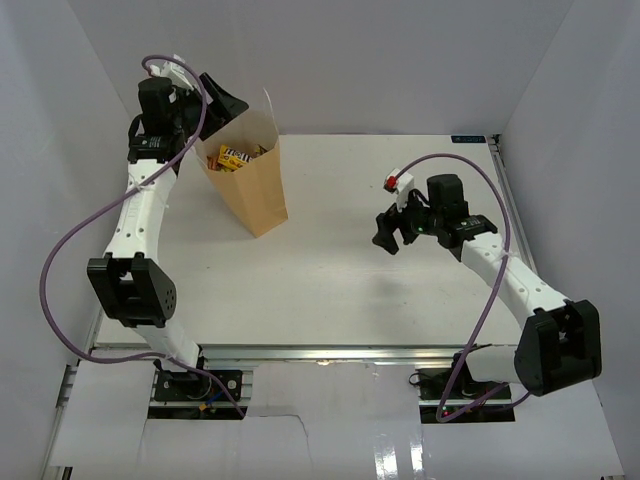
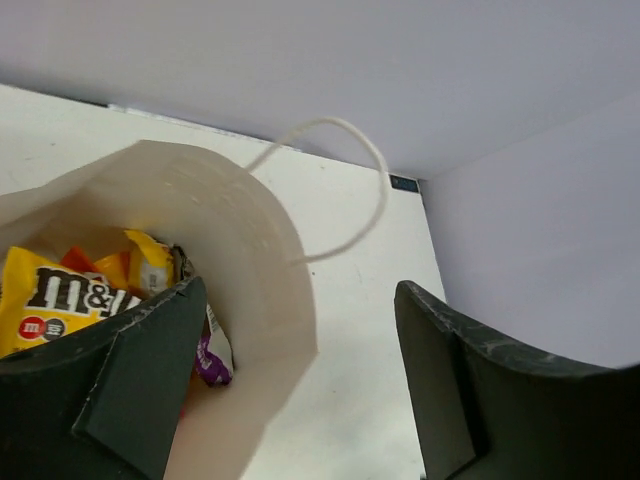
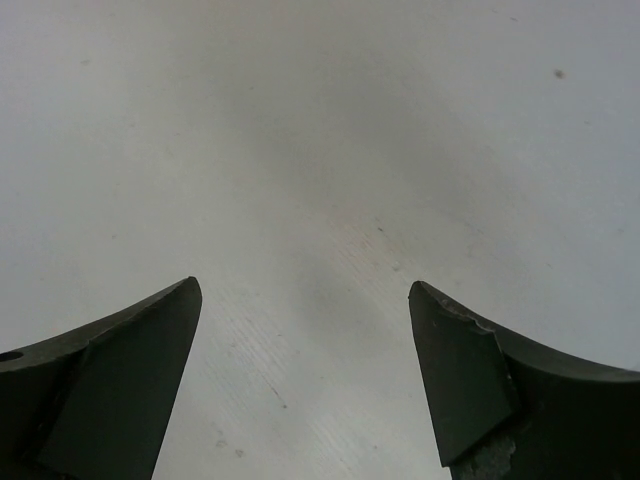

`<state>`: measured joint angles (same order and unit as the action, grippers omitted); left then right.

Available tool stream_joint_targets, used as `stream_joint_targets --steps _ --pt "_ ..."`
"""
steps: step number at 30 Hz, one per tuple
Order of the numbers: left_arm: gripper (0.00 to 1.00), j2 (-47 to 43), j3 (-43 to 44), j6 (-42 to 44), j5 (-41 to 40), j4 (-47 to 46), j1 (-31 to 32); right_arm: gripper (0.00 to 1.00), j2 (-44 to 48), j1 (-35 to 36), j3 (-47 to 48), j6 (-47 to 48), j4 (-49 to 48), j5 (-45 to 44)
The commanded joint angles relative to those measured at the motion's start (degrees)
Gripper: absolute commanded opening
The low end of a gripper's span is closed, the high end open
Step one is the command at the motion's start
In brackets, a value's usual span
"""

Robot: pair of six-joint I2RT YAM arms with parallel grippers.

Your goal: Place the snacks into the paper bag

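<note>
Well, my left gripper (image 2: 300,290) hangs right over the mouth of the paper bag (image 1: 255,195) at the far left of the table (image 1: 350,280), jaws spread wide with nothing between them. Below it the snacks (image 1: 238,157) lie heaped inside, a yellow M&M's packet (image 2: 50,300) on top with orange and purple film beside it. My right gripper (image 3: 305,288) is likewise agape and empty, low over the tabletop and well apart from the bag. I see no packet outside the bag, so I judge the loading nearly or wholly done. These packets look light, crinkly and slick, their contents crushable; I'd pinch one gently across a flat crimped seam. The bag itself is thin paper, upright and easily tipped — I'd steady its wall, not the thin white handle (image 2: 384,195).
</note>
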<state>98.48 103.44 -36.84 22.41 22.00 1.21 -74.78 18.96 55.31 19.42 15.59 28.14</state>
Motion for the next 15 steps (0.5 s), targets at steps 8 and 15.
stream_joint_targets --steps 8,15 --pt "0.95 -32.4 -36.7 17.8 18.5 -14.9 5.0 0.90 6.0 -1.9 2.7 -1.9 1.7 -27.8" --pt "0.98 -65.6 -67.3 17.4 13.8 -15.1 5.3 0.90 10.4 -2.5 2.0 -2.8 5.0 -30.8"
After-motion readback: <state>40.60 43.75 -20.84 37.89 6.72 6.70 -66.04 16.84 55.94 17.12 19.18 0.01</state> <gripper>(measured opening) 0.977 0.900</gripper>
